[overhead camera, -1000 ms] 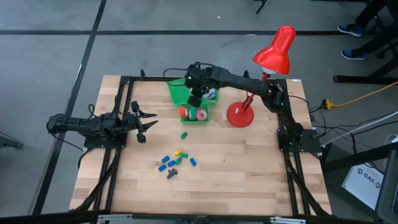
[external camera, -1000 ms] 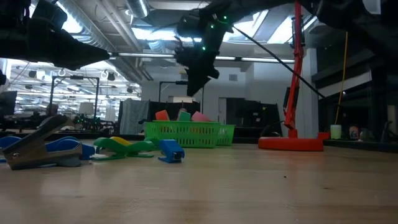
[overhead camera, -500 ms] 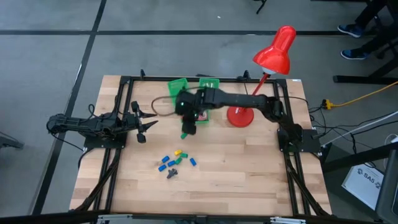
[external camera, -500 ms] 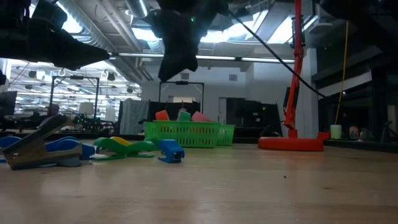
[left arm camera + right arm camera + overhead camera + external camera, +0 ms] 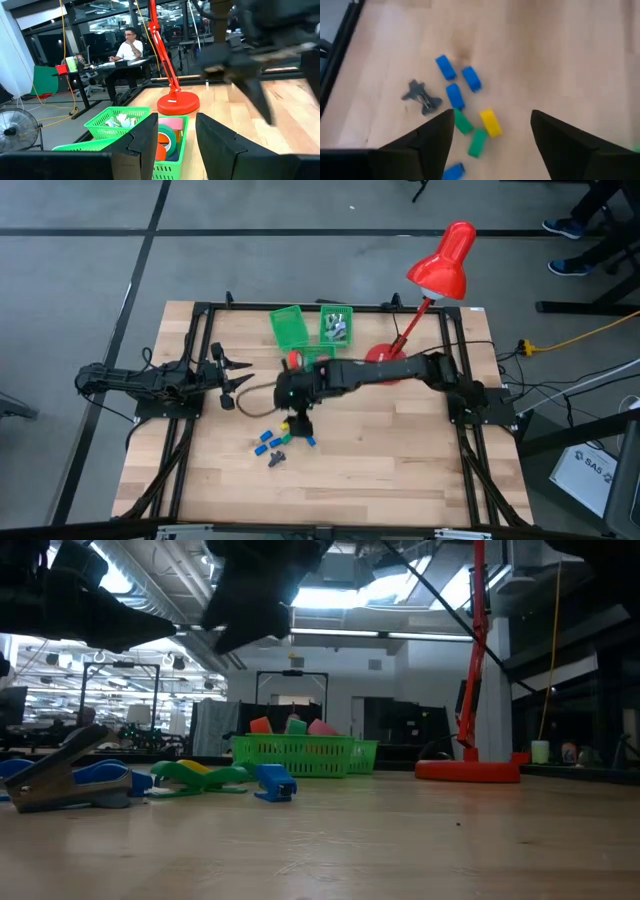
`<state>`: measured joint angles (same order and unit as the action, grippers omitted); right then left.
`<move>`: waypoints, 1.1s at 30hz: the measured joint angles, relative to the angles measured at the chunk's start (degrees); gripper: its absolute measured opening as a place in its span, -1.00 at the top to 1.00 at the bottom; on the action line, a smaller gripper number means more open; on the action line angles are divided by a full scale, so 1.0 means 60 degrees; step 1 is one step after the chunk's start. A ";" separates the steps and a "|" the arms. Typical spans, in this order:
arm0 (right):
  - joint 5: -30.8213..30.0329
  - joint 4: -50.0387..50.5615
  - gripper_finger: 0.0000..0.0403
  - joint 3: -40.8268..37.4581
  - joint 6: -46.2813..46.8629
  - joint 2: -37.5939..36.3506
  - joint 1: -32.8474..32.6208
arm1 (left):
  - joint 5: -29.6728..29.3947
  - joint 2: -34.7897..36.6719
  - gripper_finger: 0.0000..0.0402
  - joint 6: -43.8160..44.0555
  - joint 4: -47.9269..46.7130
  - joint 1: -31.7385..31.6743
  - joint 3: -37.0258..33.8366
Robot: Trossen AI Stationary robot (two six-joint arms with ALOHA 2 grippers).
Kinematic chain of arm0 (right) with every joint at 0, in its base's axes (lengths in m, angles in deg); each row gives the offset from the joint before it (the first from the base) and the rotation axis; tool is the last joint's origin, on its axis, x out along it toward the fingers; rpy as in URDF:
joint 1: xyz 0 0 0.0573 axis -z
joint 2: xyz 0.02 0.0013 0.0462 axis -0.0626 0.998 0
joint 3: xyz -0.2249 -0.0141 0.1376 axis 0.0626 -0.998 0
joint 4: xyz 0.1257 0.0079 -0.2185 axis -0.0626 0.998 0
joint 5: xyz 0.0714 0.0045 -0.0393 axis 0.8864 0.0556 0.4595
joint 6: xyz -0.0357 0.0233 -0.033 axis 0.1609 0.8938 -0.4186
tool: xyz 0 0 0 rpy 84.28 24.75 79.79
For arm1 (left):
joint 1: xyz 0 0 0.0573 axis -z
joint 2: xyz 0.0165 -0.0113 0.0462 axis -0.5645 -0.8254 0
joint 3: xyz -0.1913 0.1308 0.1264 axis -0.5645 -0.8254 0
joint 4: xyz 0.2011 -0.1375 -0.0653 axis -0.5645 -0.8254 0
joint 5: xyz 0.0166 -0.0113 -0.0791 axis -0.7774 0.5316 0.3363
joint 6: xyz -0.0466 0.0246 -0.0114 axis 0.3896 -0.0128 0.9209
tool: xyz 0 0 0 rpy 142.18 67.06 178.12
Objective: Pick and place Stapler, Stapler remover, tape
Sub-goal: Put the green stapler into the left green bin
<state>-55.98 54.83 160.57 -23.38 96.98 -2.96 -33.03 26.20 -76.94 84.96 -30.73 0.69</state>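
Observation:
Small blue, green and yellow staplers [image 5: 283, 438] lie in a loose cluster on the wooden table, with a grey claw-like stapler remover [image 5: 421, 96] beside them. My right gripper [image 5: 492, 145] hangs open above this cluster, fingers pointing down, a yellow stapler [image 5: 491, 123] and a green one [image 5: 476, 142] showing between them. The tape rolls [image 5: 167, 135] sit in a green basket [image 5: 172, 150] that my right arm mostly hides in the high view. My left gripper [image 5: 238, 383] waits open at the table's left.
Two more green baskets stand at the far edge: one [image 5: 288, 328] on the left, one [image 5: 336, 323] holding grey pieces. A red desk lamp [image 5: 440, 265] stands on its base [image 5: 385, 365] at far right. A person [image 5: 127, 47] sits at a desk beyond the table.
My right gripper has travelled from above the baskets toward the table's near edge and a little to the left, ending over the cluster of small staplers. The baskets, which the arm covered before, now show at the far edge.

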 joint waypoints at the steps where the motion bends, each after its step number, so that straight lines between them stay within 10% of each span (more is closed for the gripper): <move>1: -0.0071 -0.0361 -0.35 -0.0238 -0.0003 -0.0005 -0.0104 | 0.0000 -0.0002 0.36 0.0002 0.0000 -0.0002 -0.0001; 9: -0.1524 -0.1829 -0.36 -0.1661 0.0688 0.0016 -0.0514 | 0.0000 0.0000 0.37 0.0001 0.0000 0.0000 -0.0002; 33: -0.1553 -0.4615 -0.36 -0.4740 0.0303 0.0023 -0.0703 | 0.0000 -0.0002 0.37 0.0001 0.0000 -0.0002 -0.0002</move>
<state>-65.30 27.13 132.13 -21.56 97.12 -7.18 -33.03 26.19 -76.94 84.96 -30.74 0.68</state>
